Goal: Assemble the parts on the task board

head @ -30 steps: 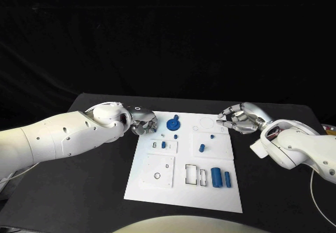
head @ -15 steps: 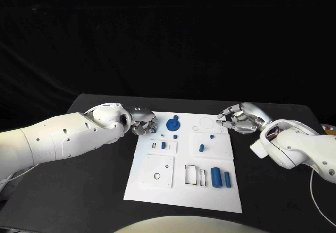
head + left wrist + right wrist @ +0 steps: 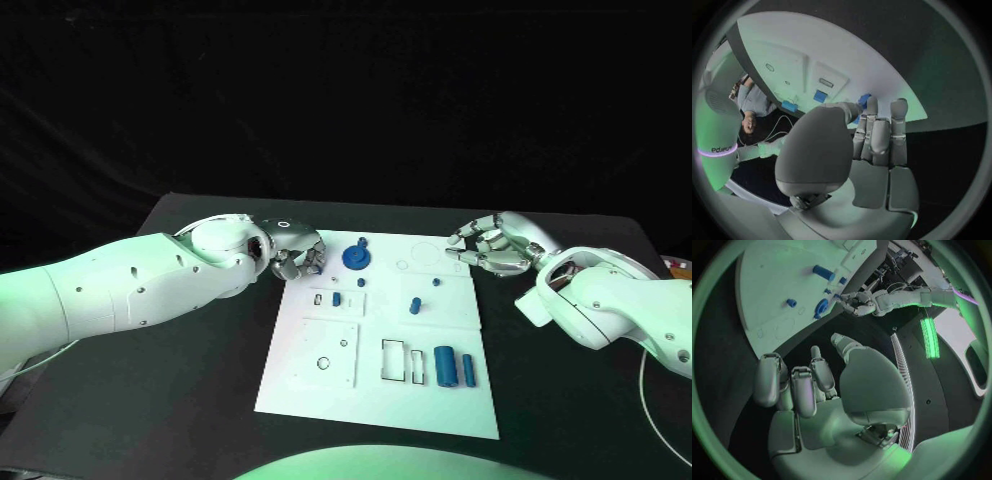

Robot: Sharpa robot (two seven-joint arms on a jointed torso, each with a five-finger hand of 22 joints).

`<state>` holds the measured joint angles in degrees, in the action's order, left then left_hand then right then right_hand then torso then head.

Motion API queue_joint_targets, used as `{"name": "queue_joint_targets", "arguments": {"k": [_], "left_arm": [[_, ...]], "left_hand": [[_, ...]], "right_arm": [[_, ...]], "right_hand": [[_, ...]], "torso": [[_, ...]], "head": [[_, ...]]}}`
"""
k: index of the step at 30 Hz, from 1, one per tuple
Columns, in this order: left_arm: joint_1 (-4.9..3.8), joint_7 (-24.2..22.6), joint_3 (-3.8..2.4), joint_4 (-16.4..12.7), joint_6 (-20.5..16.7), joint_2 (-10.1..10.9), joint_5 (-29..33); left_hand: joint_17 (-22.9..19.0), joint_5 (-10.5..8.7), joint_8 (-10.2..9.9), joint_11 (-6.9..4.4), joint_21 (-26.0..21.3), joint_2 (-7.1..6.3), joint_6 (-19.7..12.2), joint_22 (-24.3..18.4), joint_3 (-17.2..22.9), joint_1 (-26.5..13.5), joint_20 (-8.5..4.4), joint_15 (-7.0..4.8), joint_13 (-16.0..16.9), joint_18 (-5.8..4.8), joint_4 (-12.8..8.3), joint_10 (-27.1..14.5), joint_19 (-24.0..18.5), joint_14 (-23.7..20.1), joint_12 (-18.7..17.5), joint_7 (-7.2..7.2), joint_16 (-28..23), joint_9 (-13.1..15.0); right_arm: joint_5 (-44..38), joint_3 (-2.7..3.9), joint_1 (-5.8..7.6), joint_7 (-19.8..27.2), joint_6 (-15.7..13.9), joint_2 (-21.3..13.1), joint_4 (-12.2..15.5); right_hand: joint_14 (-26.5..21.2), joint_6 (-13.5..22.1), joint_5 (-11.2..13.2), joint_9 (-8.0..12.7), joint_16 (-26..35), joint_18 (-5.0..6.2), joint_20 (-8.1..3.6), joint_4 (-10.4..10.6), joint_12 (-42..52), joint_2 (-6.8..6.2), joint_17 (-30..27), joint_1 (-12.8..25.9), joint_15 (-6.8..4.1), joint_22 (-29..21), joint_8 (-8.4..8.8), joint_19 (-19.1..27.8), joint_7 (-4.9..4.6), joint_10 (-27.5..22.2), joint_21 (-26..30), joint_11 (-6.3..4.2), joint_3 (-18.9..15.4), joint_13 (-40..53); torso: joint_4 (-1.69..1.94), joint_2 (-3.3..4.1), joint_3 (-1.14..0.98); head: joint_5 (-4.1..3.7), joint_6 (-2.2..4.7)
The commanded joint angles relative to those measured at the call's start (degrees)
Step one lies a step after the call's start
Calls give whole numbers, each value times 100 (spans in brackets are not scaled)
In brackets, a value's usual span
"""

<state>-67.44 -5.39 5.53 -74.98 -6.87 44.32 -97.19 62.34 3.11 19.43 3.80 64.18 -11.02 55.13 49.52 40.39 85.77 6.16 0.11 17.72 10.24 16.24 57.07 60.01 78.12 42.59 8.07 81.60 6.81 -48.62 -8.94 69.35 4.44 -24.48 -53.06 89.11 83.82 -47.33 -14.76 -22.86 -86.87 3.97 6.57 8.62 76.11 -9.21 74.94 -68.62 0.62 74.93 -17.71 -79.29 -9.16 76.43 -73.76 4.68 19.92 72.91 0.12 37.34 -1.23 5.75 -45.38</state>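
The white task board [image 3: 329, 390] lies in the middle of the black table. On it are a round blue disc [image 3: 356, 258], small blue pegs [image 3: 336, 298] [image 3: 415, 305], and two blue cylinders [image 3: 447, 365] lying near its front right. My left hand [image 3: 296, 250] hovers at the board's far left corner, beside the disc, with its fingers curled in and a small blue piece in them. My right hand [image 3: 488, 245] sits off the far right corner, also curled but holding nothing. The left wrist view shows the left hand [image 3: 873, 145] over the board edge [image 3: 817, 55]; the right wrist view shows the right hand [image 3: 817, 390].
Rectangular and round recesses [image 3: 395, 360] mark the board's near half. Bare black tabletop [image 3: 173, 380] runs along both sides of the board. In the right wrist view the board [image 3: 779, 285] and my left hand [image 3: 857, 302] lie beyond the fingers.
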Motion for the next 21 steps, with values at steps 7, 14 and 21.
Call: {"name": "queue_joint_targets", "arguments": {"k": [7, 14, 21], "left_arm": [[11, -17, 3, -15, -163, 6, -28], [12, -20, 3, -6, -175, 12, -26], [13, -21, 3, 5, -150, 16, -26]], "left_hand": [[22, -1, -8, -12, 14, -310, 3, -13, -133, -159, -10, 1, -9, -111, 20, 90, 28, 52, -66, -1, 8, -6], [25, 2, -8, -14, 11, -318, 15, -15, -138, -184, -10, -1, -10, -111, 26, 100, 30, 54, -72, -4, 8, -3], [17, 7, -26, -13, -13, -113, 45, -34, -30, -329, -11, 1, -18, -110, 47, 122, 27, 53, -118, -12, -4, 6]], "right_arm": [[-70, 0, -4, 56, 50, -5, 10], [-70, 0, -4, 54, 53, -5, 9], [-65, 0, -4, 52, 58, -3, 7]], "right_hand": [[392, 42, -31, 7, 31, 52, -29, 40, 0, 5, 516, 27, -39, 101, -31, 29, -11, -6, 24, -23, -4, -5], [392, 42, -31, 7, 31, 52, -29, 40, 0, 5, 516, 27, -39, 101, -31, 29, -11, -6, 24, -23, -4, -5], [389, 48, -26, 9, 35, 52, -29, 44, -2, -1, 508, 22, -39, 102, -35, 29, -12, -9, 26, -22, -9, -7]], "torso": [[3, 3, 4], [-2, 2, 5], [0, 1, 4]], "head": [[1, 4], [1, 13], [-9, 22]]}}
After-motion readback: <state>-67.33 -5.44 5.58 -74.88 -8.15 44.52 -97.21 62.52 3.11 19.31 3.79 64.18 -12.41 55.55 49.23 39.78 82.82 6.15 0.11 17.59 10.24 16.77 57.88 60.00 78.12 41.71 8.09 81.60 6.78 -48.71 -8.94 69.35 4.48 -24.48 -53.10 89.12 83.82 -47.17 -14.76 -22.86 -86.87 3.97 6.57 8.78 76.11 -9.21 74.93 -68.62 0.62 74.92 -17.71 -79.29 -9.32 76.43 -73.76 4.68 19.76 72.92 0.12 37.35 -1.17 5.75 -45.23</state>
